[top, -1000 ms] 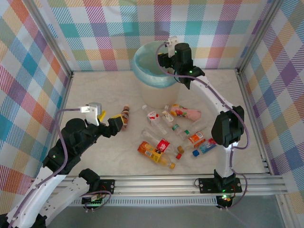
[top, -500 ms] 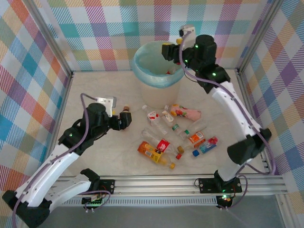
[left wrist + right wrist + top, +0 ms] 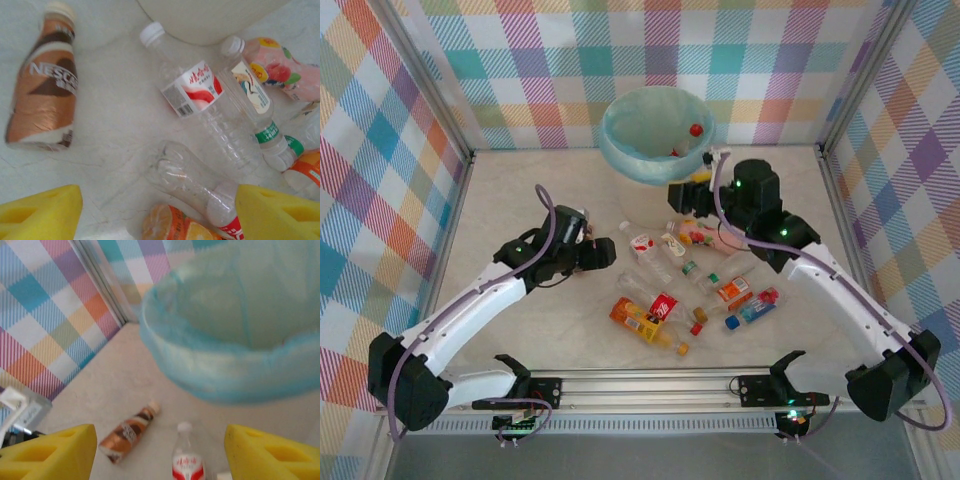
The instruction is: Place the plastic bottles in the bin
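Left gripper point(image 3: 155, 197), wide open and empty, hovers over clear plastic bottles point(image 3: 192, 92) at mid-frame, with the brown Nescafé bottle point(image 3: 47, 95) upper left. Right gripper point(image 3: 160, 437), open and empty, faces the teal-lined bin point(image 3: 225, 365) at upper right.

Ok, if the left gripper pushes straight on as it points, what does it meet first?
Probably the crumpled clear bottle lying ahead between the left gripper's fingers, though depth is unclear.
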Action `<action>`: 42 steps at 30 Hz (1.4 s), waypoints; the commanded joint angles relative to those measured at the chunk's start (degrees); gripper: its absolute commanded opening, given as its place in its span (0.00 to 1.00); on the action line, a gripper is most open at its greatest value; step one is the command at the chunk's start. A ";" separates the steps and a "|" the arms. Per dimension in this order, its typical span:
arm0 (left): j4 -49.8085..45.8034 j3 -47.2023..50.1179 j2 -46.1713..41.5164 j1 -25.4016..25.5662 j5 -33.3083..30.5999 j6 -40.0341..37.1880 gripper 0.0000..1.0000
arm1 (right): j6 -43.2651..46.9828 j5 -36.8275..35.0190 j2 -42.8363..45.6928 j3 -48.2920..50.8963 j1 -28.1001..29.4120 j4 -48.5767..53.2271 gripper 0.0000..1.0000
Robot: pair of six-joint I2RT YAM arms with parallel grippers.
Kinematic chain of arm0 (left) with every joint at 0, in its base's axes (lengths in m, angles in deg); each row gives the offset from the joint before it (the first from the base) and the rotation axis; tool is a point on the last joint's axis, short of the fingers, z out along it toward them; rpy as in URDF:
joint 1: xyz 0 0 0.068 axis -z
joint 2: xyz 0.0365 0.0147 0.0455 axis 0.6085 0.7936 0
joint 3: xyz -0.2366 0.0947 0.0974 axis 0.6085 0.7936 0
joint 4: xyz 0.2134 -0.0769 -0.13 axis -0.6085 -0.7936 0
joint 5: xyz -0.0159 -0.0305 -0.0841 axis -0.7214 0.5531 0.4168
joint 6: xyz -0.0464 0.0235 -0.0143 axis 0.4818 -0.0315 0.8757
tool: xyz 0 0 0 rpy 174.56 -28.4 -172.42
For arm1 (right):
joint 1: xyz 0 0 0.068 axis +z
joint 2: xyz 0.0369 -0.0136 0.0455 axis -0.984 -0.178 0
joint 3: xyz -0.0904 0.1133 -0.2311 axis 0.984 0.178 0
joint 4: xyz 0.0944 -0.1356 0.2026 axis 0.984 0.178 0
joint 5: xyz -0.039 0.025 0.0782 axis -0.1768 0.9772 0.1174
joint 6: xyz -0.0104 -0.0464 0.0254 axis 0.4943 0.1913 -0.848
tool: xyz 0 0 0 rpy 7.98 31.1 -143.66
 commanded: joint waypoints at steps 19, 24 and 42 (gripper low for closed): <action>-1.58 10.63 1.23 28.51 -7.60 49.71 0.83 | -2.45 -1.15 9.87 11.67 0.40 6.19 0.68; 4.58 13.41 3.22 29.96 -7.40 52.39 0.83 | -2.91 -1.41 9.58 12.61 0.40 5.30 0.68; 15.65 18.01 6.63 29.96 -11.11 62.61 0.78 | -3.56 -0.59 8.70 15.78 0.39 3.66 0.70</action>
